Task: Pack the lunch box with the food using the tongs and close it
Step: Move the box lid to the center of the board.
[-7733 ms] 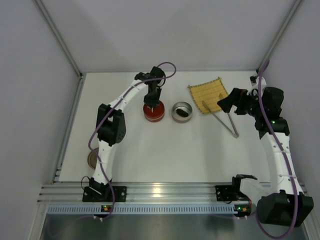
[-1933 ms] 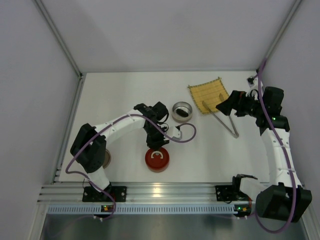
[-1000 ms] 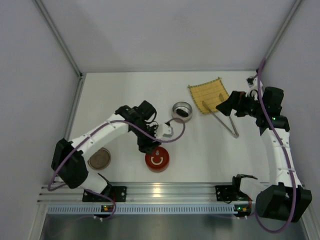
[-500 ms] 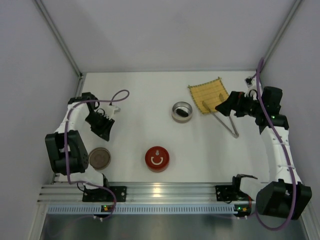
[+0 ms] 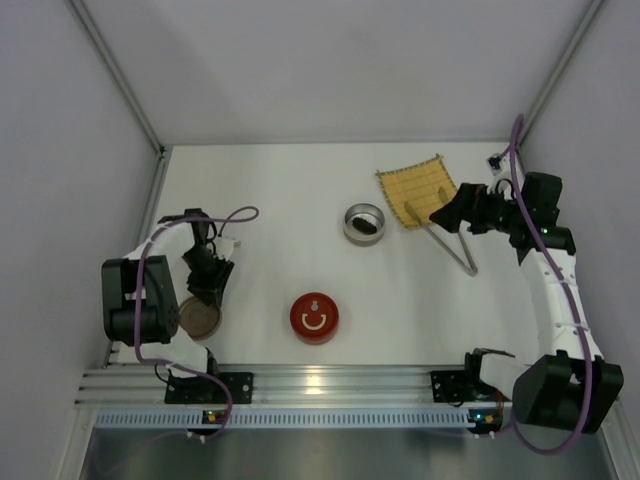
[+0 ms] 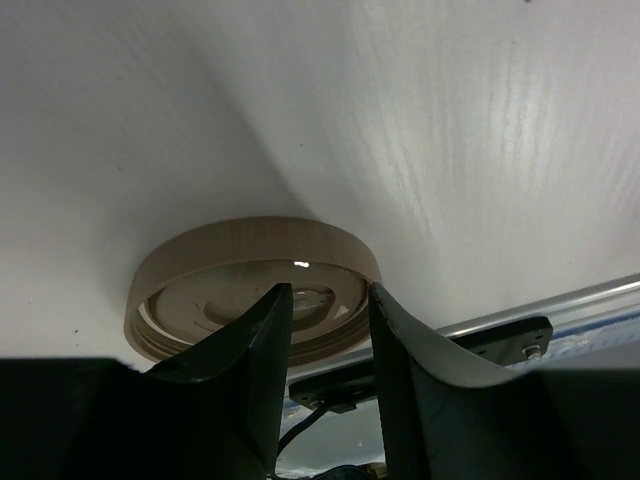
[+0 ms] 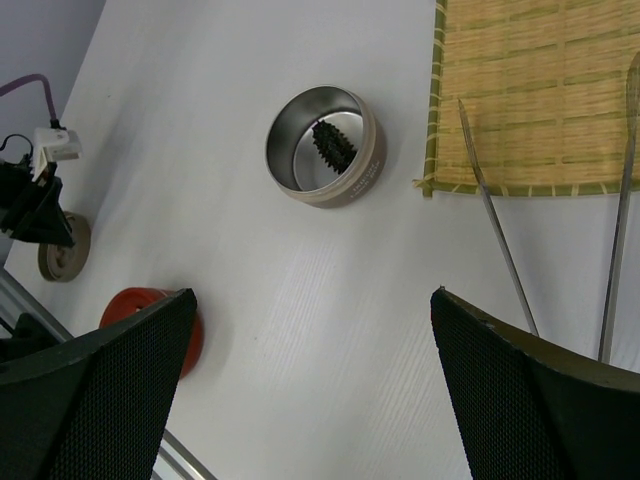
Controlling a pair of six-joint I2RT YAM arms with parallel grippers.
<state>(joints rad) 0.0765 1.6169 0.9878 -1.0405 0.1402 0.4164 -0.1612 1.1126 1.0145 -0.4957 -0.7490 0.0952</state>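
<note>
White tabletop is carrying a metal tin (image 5: 363, 223) at upper centre, with the dark oblong piece (image 7: 333, 146) lying inside it. To its right, the tongs (image 7: 497, 220) are resting partly on the yellow mat (image 5: 418, 188), near the wide-released right claw (image 5: 448, 212). The round red container (image 5: 314, 317) is sitting at lower centre. At lower left, the left claw (image 6: 328, 295) is hovering at a tan lid (image 6: 250, 235), fingers partly apart, grasping nothing.

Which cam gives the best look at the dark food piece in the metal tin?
Right wrist: the dark food piece shows its ridged, oblong shape inside the metal tin. Top external gives only a small dark speck; left wrist misses it.
</note>
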